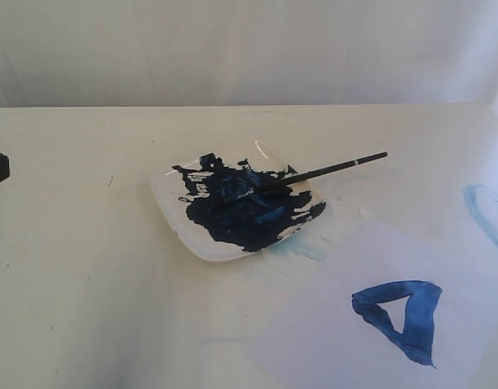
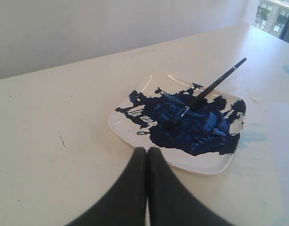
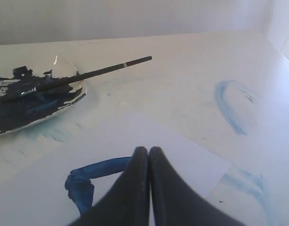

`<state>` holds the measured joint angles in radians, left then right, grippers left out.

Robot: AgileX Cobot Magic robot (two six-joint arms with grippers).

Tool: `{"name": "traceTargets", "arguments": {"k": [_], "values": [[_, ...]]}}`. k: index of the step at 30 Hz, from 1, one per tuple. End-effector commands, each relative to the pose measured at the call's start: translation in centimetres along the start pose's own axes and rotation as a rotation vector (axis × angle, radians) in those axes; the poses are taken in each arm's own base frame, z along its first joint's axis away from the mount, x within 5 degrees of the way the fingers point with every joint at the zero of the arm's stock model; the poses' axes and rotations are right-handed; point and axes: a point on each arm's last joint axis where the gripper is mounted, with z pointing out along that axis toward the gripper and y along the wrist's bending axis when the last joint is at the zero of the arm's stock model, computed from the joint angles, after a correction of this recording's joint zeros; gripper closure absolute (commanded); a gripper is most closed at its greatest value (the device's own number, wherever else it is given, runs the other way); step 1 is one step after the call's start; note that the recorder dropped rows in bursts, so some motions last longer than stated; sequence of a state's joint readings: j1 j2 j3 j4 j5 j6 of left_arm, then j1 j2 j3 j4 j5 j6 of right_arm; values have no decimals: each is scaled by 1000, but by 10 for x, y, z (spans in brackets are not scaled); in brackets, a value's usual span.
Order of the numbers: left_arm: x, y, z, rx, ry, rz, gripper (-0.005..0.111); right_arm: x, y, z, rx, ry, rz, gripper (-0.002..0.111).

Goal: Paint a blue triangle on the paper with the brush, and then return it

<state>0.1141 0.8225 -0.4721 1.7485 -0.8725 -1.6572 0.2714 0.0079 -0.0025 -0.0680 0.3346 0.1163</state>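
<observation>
We get soft, washed-out daylight, strongest from the right, bleaching the white table (image 1: 87, 243) there. Small glints mark the plate (image 2: 201, 165) rim; shadows are faint, every view slightly hazy.

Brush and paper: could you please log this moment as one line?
brush: on plate, bristles in paint | triangle: painted on paper | left gripper: shut, empty | right gripper: shut, empty

Paint-smeared white plate (image 1: 169, 207), white table (image 1: 87, 267), faint blue smear (image 1: 481, 207)

The black brush (image 1: 314, 173) lies across the paint-smeared plate (image 1: 172, 212); the blue triangle (image 1: 423, 320) sits painted on the pale paper (image 1: 314, 324).
</observation>
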Motion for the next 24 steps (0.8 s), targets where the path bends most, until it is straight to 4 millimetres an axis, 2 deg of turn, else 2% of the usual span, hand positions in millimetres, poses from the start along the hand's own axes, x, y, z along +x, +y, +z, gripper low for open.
{"name": "traceTargets", "arguments": {"k": [1, 9, 24], "values": [[1, 0, -1, -11, -4, -2, 107, 1, -1, 0, 25, -6, 27, 108], [1, -1, -1, -5, -4, -2, 107, 0, -5, -1, 103, -11, 52, 108], [1, -1, -1, -5, -4, -2, 107, 1, -6, -1, 109, -9, 54, 108]]}}
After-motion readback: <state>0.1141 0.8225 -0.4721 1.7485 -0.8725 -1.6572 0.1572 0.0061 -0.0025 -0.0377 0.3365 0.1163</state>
